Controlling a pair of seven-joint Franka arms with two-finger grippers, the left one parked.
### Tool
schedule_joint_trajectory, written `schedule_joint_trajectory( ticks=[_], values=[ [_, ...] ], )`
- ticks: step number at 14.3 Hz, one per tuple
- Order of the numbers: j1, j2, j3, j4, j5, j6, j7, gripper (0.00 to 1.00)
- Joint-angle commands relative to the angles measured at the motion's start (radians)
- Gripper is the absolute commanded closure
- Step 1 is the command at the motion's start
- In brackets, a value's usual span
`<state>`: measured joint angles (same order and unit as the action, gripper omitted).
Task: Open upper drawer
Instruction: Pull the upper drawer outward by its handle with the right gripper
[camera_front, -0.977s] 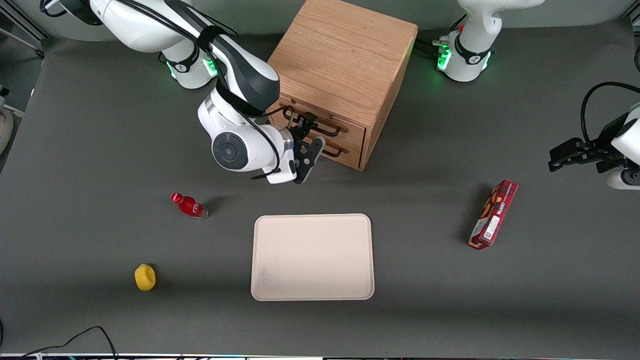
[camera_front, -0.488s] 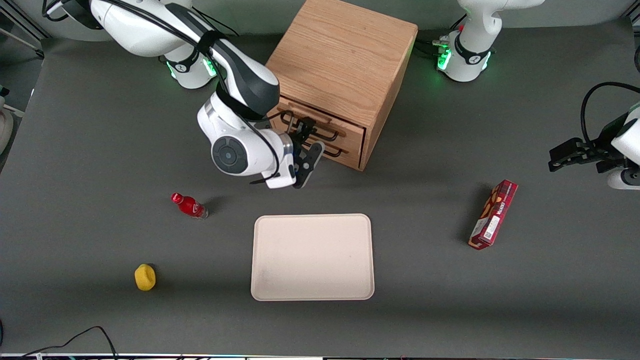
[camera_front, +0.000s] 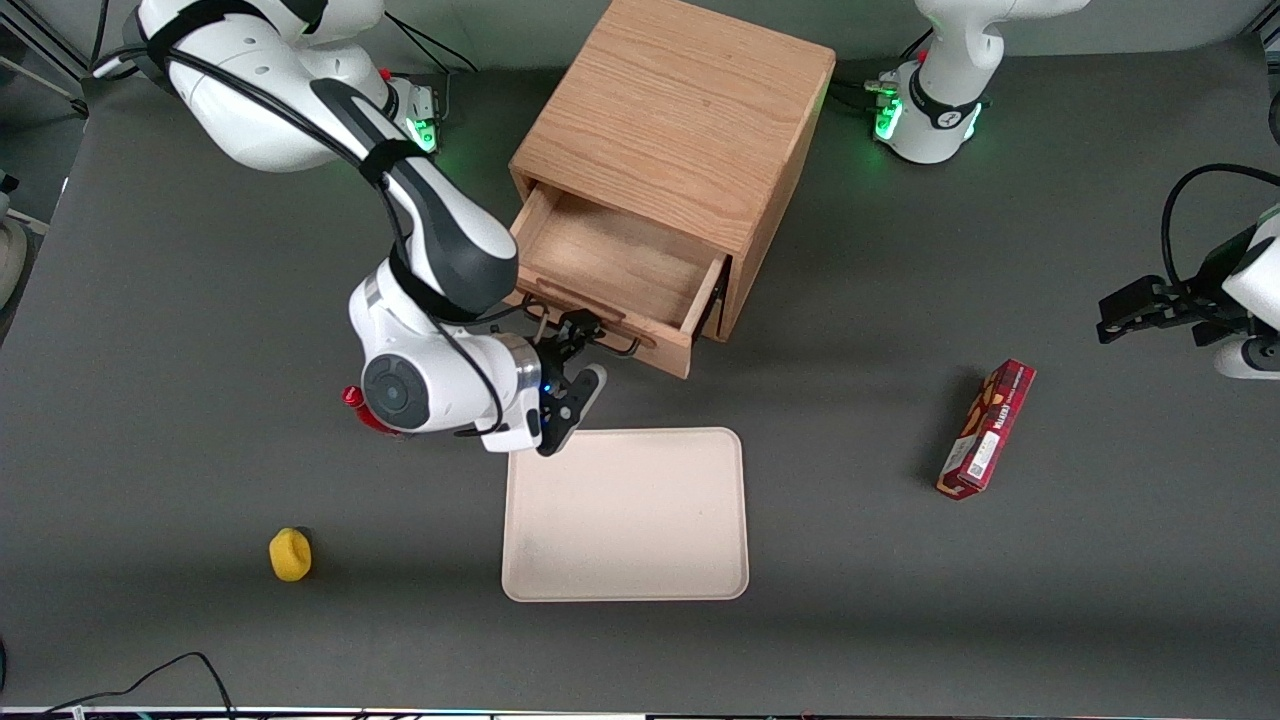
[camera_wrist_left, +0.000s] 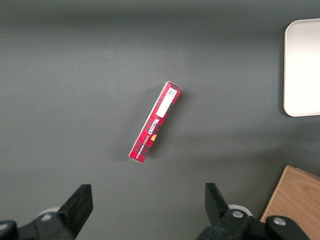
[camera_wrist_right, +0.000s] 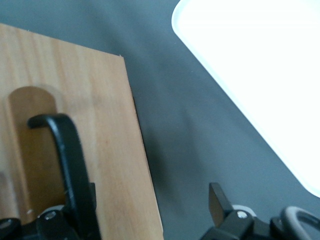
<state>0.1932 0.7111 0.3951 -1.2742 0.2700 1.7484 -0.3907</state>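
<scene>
The upper drawer (camera_front: 620, 265) of the boxy oak cabinet (camera_front: 680, 120) stands pulled well out, and its bare wooden inside shows. Its black bar handle (camera_front: 605, 338) is on the front panel, nearer the front camera. My right gripper (camera_front: 578, 358) is at the drawer's front, open, with one finger hooked by the handle and the other out over the table. In the right wrist view the gripper (camera_wrist_right: 147, 210) has its jaws wide apart. There the handle (camera_wrist_right: 67, 150) runs along one finger, against the drawer front (camera_wrist_right: 105, 125). The lower drawer is hidden under the open one.
A cream tray (camera_front: 625, 515) lies just nearer the front camera than the gripper and also shows in the wrist view (camera_wrist_right: 260, 70). A red bottle (camera_front: 353, 398) is partly hidden by my arm. A yellow object (camera_front: 290, 553) lies nearer the camera. A red box (camera_front: 985, 430) lies toward the parked arm's end.
The gripper has moved toward the front camera with the handle hooked. The upper drawer has slid from nearly closed to well out. My arm now covers most of the red bottle.
</scene>
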Motion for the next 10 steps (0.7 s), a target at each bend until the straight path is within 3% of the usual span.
schedule_joint_trajectory(
  ticks=[1, 10],
  values=[
    [0.011, 0.08, -0.031, 0.165, -0.015, -0.081, -0.037, 0.0],
    [0.019, 0.122, -0.166, 0.28, -0.015, -0.079, -0.224, 0.0]
  ],
)
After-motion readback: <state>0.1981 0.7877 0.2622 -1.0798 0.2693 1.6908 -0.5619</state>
